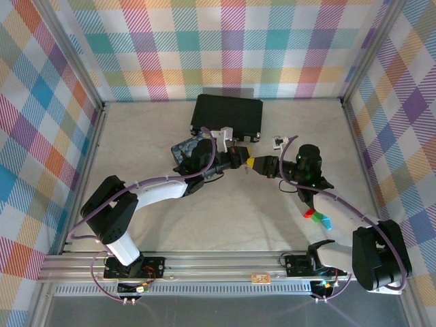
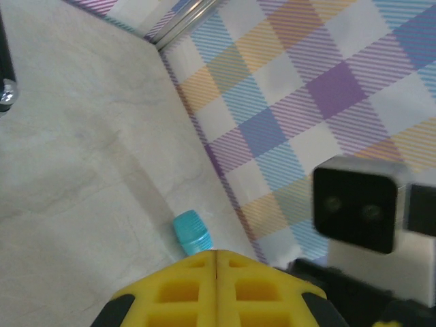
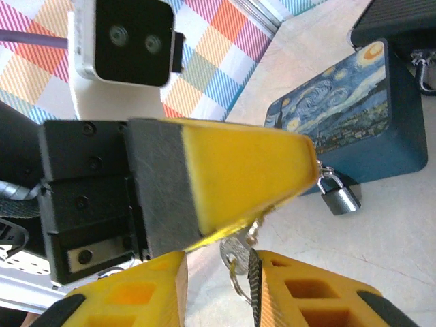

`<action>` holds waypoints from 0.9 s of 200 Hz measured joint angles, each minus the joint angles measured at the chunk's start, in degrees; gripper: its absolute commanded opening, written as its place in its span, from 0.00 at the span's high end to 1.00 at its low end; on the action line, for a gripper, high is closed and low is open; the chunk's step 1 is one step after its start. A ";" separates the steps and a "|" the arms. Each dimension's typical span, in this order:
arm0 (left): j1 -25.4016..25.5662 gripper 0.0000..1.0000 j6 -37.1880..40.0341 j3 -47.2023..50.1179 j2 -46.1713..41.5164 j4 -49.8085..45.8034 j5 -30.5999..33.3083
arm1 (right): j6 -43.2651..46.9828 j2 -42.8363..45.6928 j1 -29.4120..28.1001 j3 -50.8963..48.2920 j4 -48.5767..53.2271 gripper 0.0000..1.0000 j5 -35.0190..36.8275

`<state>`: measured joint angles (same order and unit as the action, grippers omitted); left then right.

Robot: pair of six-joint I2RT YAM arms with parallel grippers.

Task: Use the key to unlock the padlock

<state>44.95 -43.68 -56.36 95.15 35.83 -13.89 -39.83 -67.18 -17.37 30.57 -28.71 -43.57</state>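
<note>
Containers: blue box (image 3: 354,129) shut, contents hidden; black case (image 3: 402,24) closed, just behind box. padlock (image 3: 338,195) hangs at box front, shackle through hasp. left gripper (image 3: 306,167) tip just beside padlock, jaws pressed together. right gripper (image 3: 218,262) faces it, jaws slightly spread, key (image 3: 235,257) in front of them, near box front.
</note>
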 measured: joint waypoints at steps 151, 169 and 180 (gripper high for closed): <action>1.46 0.95 -4.98 0.83 0.02 6.49 0.42 | -1.70 -0.22 0.26 -0.52 -3.74 1.00 -0.61; 1.46 0.59 -5.14 0.83 0.00 6.08 0.11 | 0.90 -0.07 0.26 -0.13 -1.42 1.00 -0.66; 1.33 0.42 -5.11 1.05 -0.42 5.68 -0.20 | 3.76 0.20 0.26 0.74 2.03 1.00 -0.63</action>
<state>46.28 -48.80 -55.31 94.74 41.52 -14.09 -36.07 -66.98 -17.10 31.31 -26.68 -44.21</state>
